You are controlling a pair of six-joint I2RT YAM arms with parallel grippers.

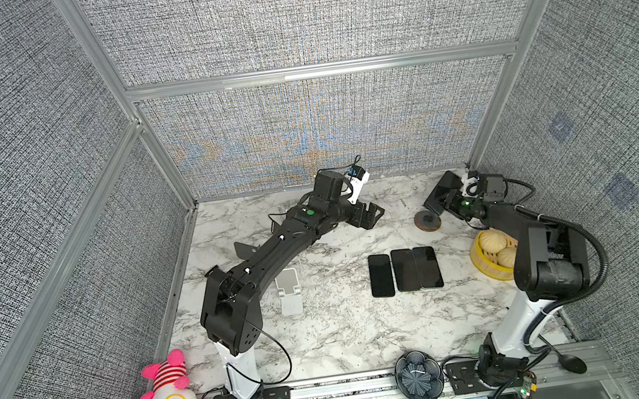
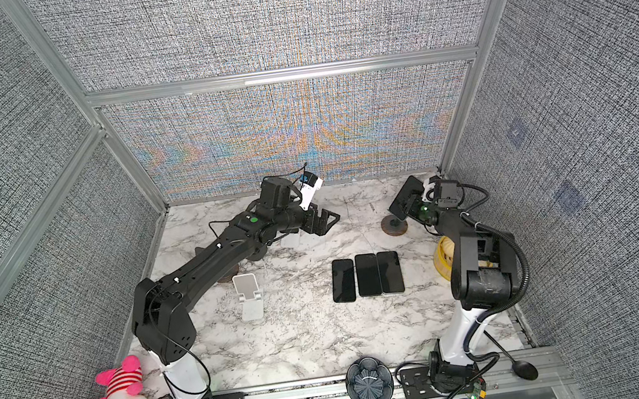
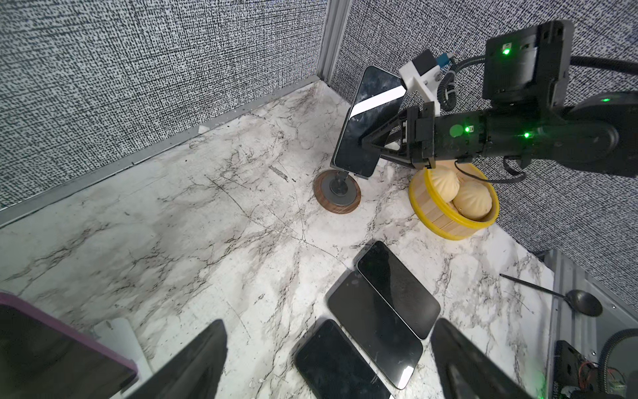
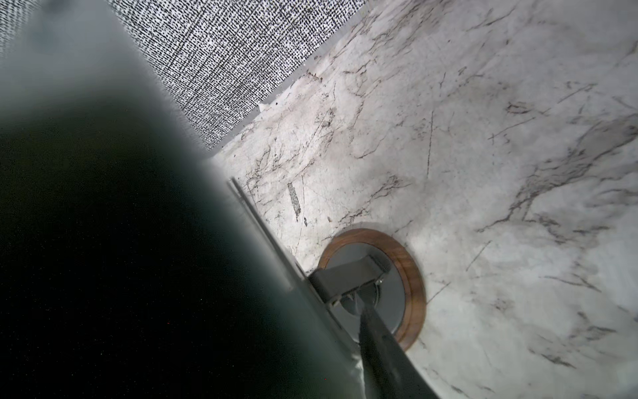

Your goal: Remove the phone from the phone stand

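Observation:
A black phone [image 1: 440, 193] [image 2: 407, 195] leans on a phone stand with a round wood-rimmed base [image 1: 427, 220] [image 2: 394, 225] in the back right corner. In the left wrist view my right gripper [image 3: 374, 148] straddles the phone's [image 3: 373, 117] side edge, one finger across the screen and the other behind it. The right wrist view is half filled by the phone [image 4: 103, 241]. One finger [image 4: 383, 349] lies along its back above the stand base [image 4: 411, 286]; whether the jaws press is unclear. My left gripper [image 1: 374, 212] [image 3: 328, 324] hovers open and empty near the back middle.
Three black phones [image 1: 405, 271] lie side by side mid-table. A white empty stand [image 1: 290, 292] sits by the left arm. A yellow steamer basket of buns [image 1: 492, 253] stands under the right arm. At the front edge are a plush toy [image 1: 165, 397], a dark bowl [image 1: 418, 376] and a spoon [image 1: 572, 362].

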